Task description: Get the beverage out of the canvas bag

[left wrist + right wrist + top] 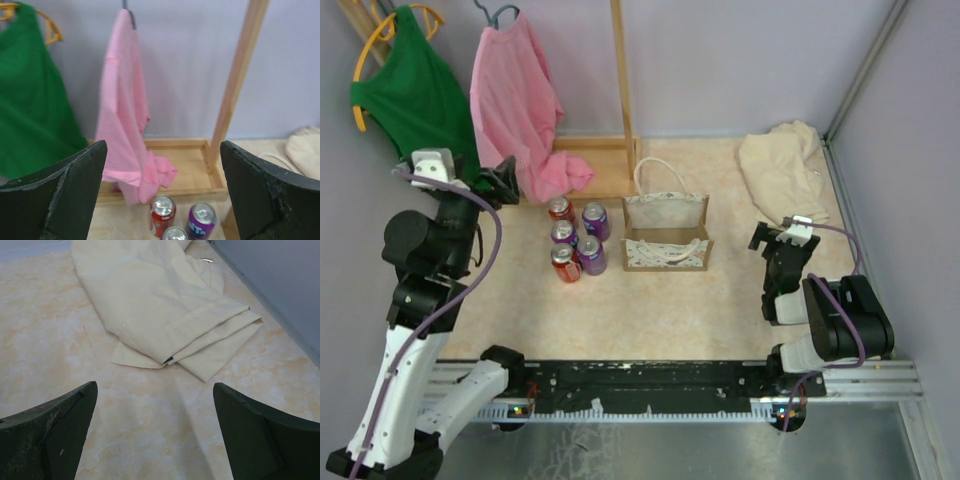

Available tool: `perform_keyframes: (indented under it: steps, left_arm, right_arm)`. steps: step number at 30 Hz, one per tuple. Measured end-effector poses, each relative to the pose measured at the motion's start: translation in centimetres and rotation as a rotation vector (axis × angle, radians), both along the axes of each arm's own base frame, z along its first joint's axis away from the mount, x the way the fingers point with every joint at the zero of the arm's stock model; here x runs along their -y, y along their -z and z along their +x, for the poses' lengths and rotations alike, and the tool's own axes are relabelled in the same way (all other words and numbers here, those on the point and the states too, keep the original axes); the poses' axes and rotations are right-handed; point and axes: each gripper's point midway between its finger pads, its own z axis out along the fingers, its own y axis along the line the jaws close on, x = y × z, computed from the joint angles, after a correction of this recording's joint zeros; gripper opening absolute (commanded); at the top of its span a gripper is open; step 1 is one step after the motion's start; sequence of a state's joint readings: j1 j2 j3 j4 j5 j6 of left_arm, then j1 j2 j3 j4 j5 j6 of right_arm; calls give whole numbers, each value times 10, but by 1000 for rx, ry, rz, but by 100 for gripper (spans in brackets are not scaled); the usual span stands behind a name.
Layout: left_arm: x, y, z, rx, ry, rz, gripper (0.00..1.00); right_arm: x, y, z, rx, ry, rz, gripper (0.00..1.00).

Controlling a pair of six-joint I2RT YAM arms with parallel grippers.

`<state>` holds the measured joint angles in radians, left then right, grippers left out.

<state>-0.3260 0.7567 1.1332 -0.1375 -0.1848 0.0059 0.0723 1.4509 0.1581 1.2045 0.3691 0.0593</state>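
Note:
The canvas bag point(665, 235) stands open in the middle of the table. One white rope handle stands up behind it and one lies across its opening; I see no can inside it. Several beverage cans, red and purple, stand grouped just left of the bag point(576, 238). The left wrist view shows a red can point(162, 212) and a purple can point(201, 219) below the jaws. My left gripper point(500, 180) point(162, 170) is open and empty, raised behind and left of the cans. My right gripper point(775, 237) point(155, 390) is open and empty, right of the bag.
A wooden rack point(620, 100) with a tray base point(185, 165) stands at the back, with a pink shirt point(515, 110) and a green shirt point(410, 95) hanging on it. A plain cream cloth point(785, 170) point(160, 305) lies at the back right, by the wall.

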Motion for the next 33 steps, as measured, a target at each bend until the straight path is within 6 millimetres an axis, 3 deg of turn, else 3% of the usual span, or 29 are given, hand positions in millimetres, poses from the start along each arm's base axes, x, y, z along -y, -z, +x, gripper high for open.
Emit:
perform_keyframes:
  steps: [7, 11, 15, 21, 33]
  left_arm:
    - [-64, 2, -16, 18, -328, -65, 100]
    - [-95, 2, -40, 46, -467, -88, 100]
    - [-120, -12, -72, 115, -564, -142, 100]
    - [-133, -16, -88, 145, -618, -173, 100]
    - [-129, -7, -80, 113, -613, -128, 100]
  right_arm:
    - [0, 0, 0, 0, 0, 0, 99]
    - [0, 0, 0, 0, 0, 0, 99]
    - [0, 0, 0, 0, 0, 0, 99]
    - [0, 0, 0, 0, 0, 0, 99]
    - [0, 0, 0, 0, 0, 0, 99]
